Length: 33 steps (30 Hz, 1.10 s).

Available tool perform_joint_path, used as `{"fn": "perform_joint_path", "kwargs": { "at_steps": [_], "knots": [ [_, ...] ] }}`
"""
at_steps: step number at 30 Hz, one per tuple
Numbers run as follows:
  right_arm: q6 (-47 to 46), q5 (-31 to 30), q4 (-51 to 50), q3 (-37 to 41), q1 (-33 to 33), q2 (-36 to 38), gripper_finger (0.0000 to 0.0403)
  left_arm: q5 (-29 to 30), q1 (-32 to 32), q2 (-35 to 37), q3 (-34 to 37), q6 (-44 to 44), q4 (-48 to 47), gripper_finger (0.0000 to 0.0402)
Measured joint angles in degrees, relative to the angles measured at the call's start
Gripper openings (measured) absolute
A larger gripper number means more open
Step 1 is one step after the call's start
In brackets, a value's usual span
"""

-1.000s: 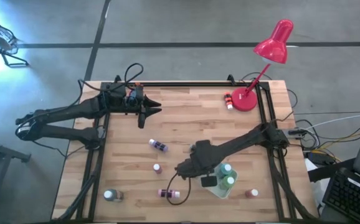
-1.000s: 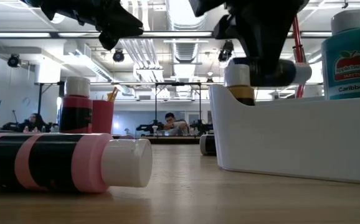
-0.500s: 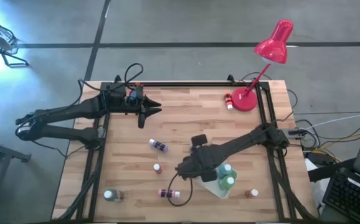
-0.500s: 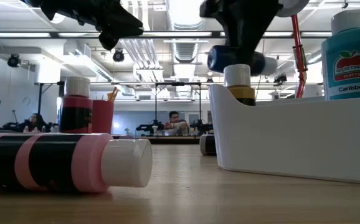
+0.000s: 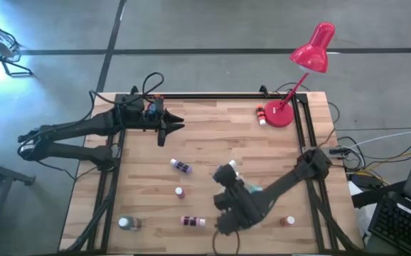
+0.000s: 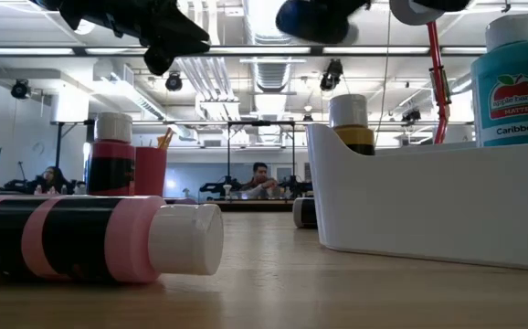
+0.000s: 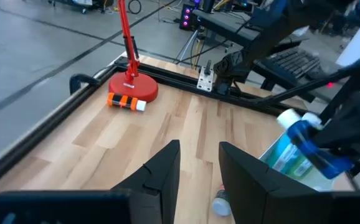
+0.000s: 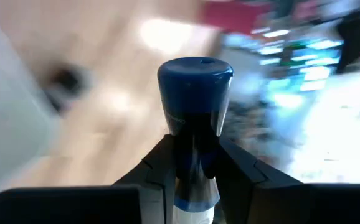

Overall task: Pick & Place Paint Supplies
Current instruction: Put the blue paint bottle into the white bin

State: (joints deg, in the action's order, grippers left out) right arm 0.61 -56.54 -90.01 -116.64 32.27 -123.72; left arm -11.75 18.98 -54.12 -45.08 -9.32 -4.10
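Blue paint bottle (image 8: 194, 106) clamped in right gripper (image 8: 192, 171) fingers, long axis running crosswise to them, cap out one side and bottom out the other.

We see a lamp (image 5: 285, 114) at the table's (image 5: 212, 139) far right, a bin (image 6: 428, 201) near right holding bottles (image 6: 509, 82), and loose bottles (image 5: 180, 166) lying left of the bin.

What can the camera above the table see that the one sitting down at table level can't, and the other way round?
Only the high view shows both whole arms, the idle left gripper at the table's far side, the lamp's red shade and a purple bottle lying mid-table. Only the low view shows the room behind, a seated person and the teal bottle's label. Both show the wooden table and scattered paint bottles.
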Motion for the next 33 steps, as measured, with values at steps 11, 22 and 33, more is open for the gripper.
{"fn": "perform_joint_path", "kwargs": {
  "at_steps": [11, 22, 33],
  "knots": [
    [17.1, -33.4, 0.6, 10.1, 5.5, 0.0, 0.0076, -14.0, -0.2, -10.5, 0.3, -28.2, 19.0, 0.0117],
    [21.0, -33.5, 1.8, 15.8, 5.7, 0.0, 0.0076, -29.8, -7.2, -31.3, -4.7, -45.2, 43.9, 0.0117],
    [20.8, -33.5, 2.6, 12.9, 5.9, 0.0, 0.0076, -35.8, -11.2, -40.2, -15.7, -42.8, 43.9, 0.0117]
  ]
}}
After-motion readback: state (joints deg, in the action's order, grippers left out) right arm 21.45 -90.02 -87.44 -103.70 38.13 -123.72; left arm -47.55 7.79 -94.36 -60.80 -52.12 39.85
